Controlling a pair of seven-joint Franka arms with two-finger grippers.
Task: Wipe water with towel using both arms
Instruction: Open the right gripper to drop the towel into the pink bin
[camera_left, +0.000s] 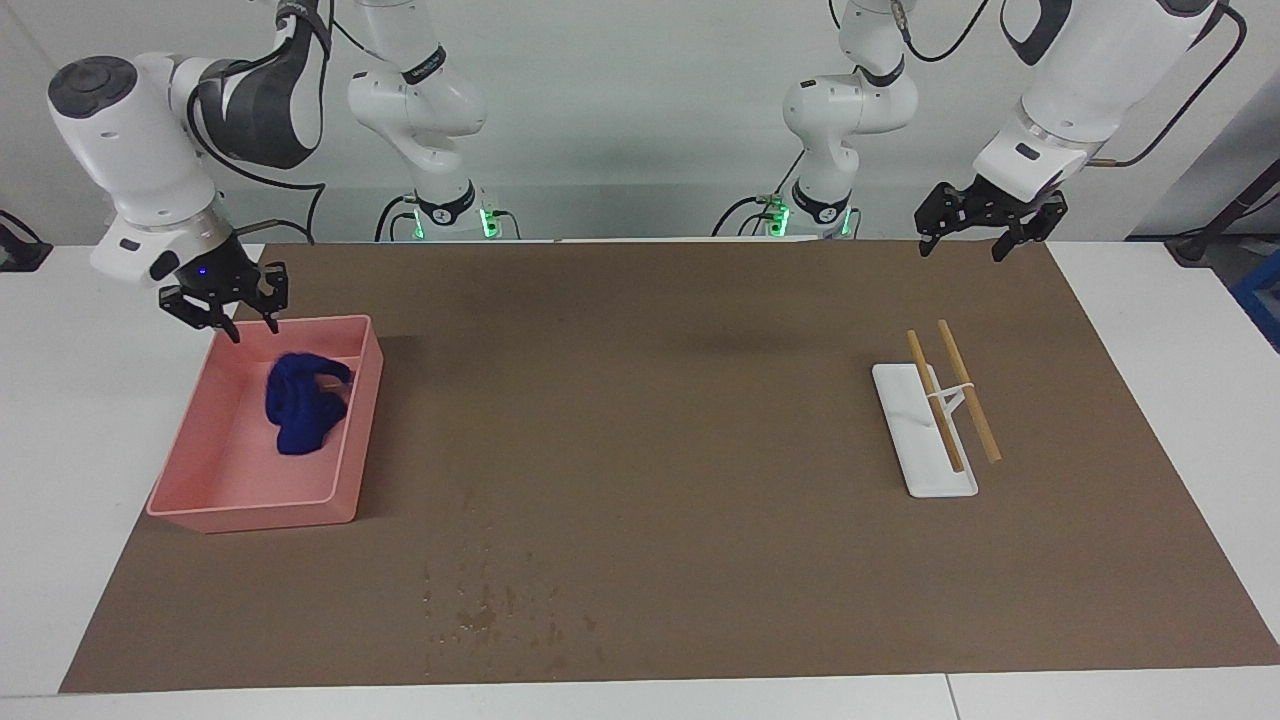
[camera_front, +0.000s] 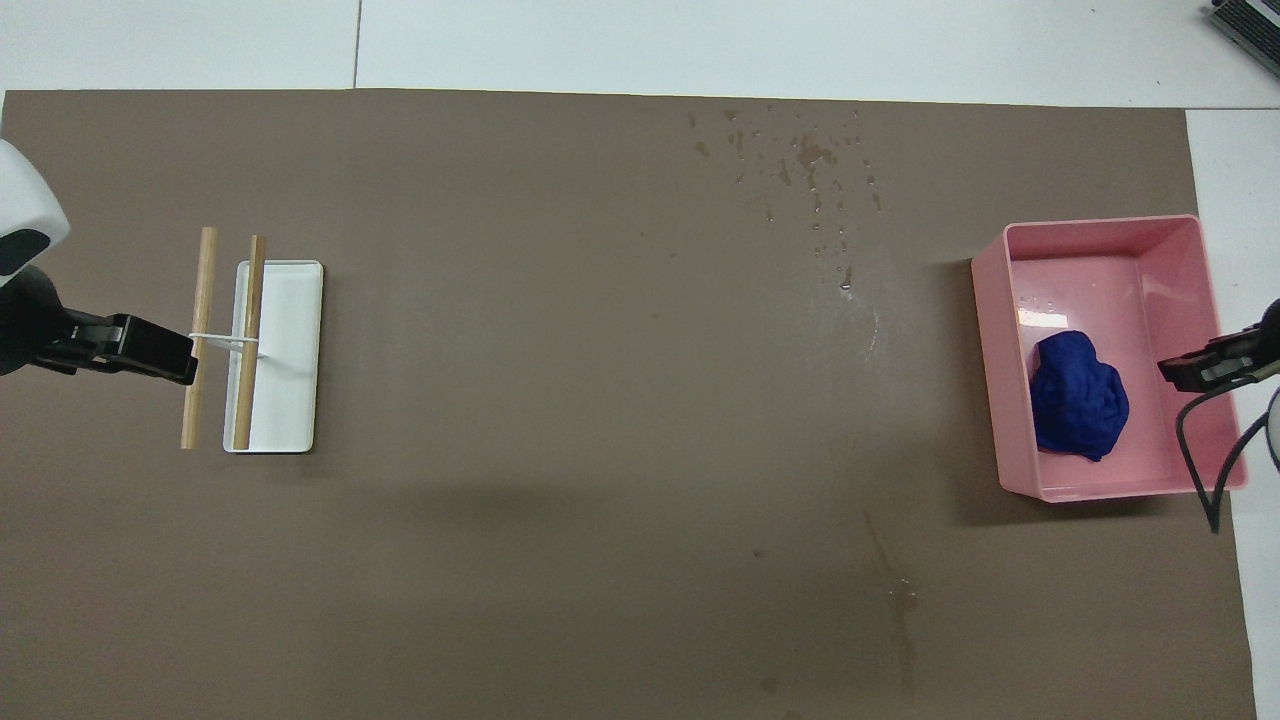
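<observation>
The navy-blue towel (camera_left: 300, 410) lies bunched in the pink tray (camera_left: 250, 515) at the right arm's end of the table; it also shows in the overhead view (camera_front: 1080, 395). My right gripper (camera_left: 252, 330) hangs open and empty over the tray's outer rim, above the towel and apart from it. Its tip shows in the overhead view (camera_front: 1172, 372). My left gripper (camera_left: 962, 248) is open and empty, up in the air over the mat at the left arm's end. Water drops (camera_left: 490, 610) are scattered on the brown mat, farther from the robots than the tray.
A white rack (camera_left: 935, 470) with two wooden sticks (camera_left: 968, 390) stands at the left arm's end. In the overhead view the left gripper (camera_front: 180, 358) covers the rack's (camera_front: 290, 300) outer stick. A brown mat (camera_left: 640, 400) covers the table.
</observation>
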